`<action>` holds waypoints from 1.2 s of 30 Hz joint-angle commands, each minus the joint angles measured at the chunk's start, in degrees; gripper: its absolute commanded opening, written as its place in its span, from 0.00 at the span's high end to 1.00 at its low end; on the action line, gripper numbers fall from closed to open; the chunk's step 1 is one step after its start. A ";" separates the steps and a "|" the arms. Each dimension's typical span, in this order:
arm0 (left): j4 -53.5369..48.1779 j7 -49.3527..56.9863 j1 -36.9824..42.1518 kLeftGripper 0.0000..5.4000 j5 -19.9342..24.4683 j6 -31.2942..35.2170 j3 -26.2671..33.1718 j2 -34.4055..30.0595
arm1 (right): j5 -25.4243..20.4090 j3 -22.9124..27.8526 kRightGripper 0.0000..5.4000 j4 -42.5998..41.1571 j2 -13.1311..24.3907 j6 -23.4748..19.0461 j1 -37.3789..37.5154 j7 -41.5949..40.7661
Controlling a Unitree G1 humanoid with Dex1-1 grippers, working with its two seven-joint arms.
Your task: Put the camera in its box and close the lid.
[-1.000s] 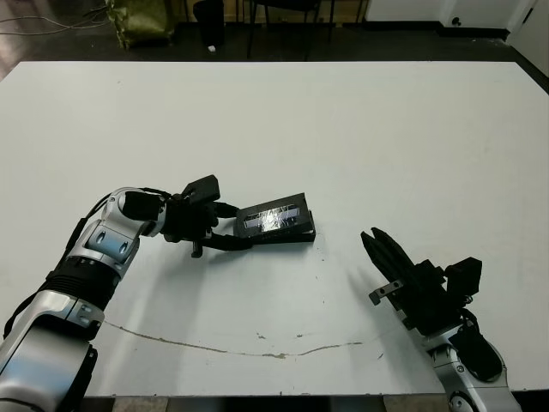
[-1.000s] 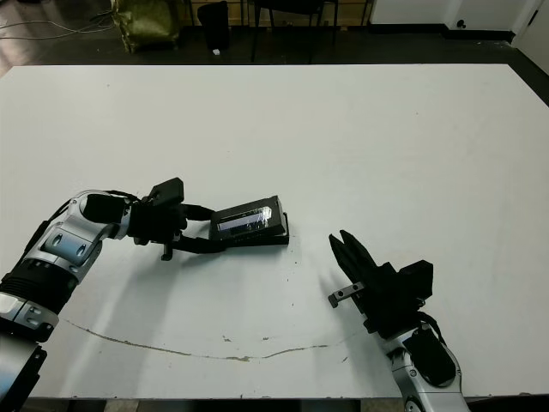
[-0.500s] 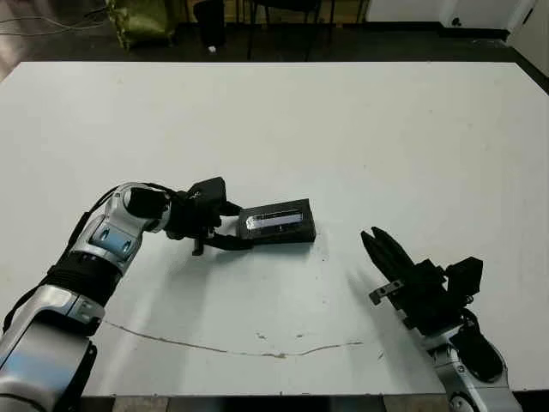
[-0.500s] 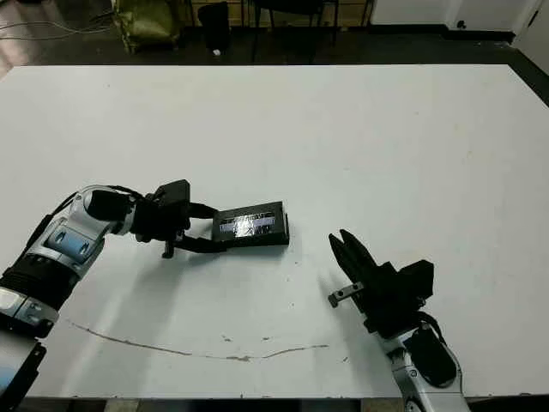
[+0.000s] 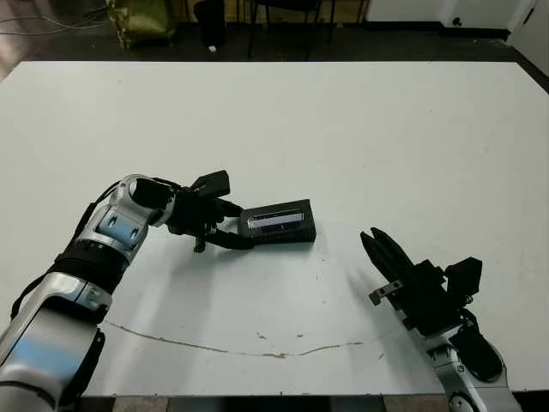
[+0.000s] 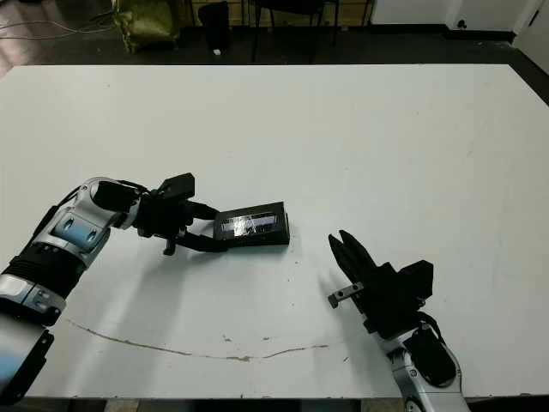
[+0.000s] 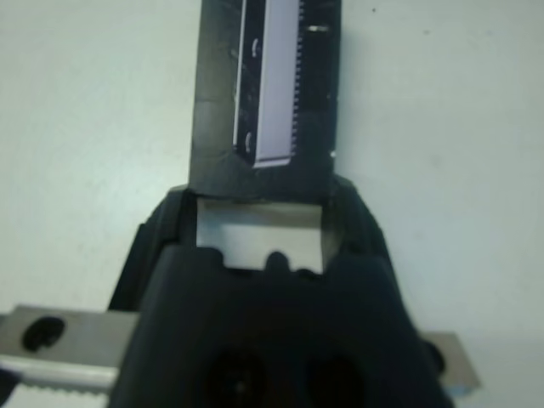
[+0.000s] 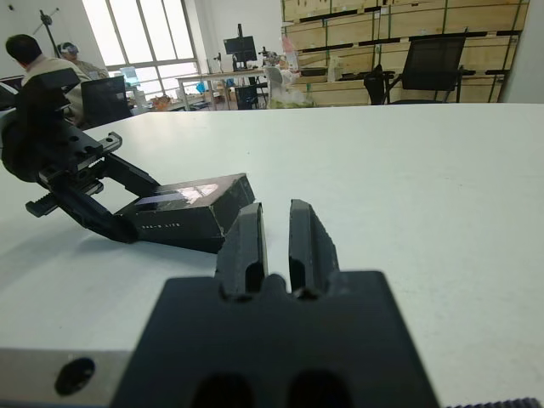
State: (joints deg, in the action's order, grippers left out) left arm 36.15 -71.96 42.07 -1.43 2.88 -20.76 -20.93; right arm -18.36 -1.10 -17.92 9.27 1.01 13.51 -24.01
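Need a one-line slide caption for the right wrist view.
Right gripper idle, fingers together, facing the closed box that the left gripper holds at one end.

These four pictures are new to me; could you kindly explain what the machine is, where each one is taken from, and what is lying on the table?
It is a humanoid robot with two arms, each ending in a gripper of two black fingers. Two pictures come from a stereo camera on its head, looking down at the white table. The other two come from cameras on its wrists, looking along each gripper's fingers.

On the table lies a small black box with its lid down; the lid's pale glossy strip faces up. The camera it is meant to hold cannot be seen. The left gripper sits at the box's near end, one finger on either side of it. The right gripper rests apart from the box, fingers close together, holding nothing. A person sits in the background.
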 commanded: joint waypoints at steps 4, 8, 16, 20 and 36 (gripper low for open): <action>2.35 0.72 0.04 0.65 -1.22 -0.13 -0.97 2.03 | 0.59 0.38 1.00 -0.24 0.50 -0.80 0.80 0.88; 2.02 0.65 -0.29 0.65 -1.42 -1.23 -1.23 2.17 | -0.05 0.41 1.00 0.13 0.38 -0.69 0.75 0.63; 1.05 1.12 -0.11 0.65 -1.77 0.53 -1.87 2.83 | 0.29 0.33 1.00 -0.60 0.61 -1.75 0.87 1.17; 0.69 0.50 0.63 0.65 -2.80 -0.02 -2.97 2.86 | 0.61 0.26 1.00 0.27 0.58 -0.32 0.58 0.67; -0.53 -2.40 4.50 0.67 -6.20 1.27 -6.69 2.61 | 0.25 0.00 1.00 0.09 0.18 -1.08 0.90 0.93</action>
State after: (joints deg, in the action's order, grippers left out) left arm 36.04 -73.66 46.41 -6.44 4.29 -25.52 -20.08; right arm -18.13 -1.23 -18.50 9.07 0.78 13.94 -23.19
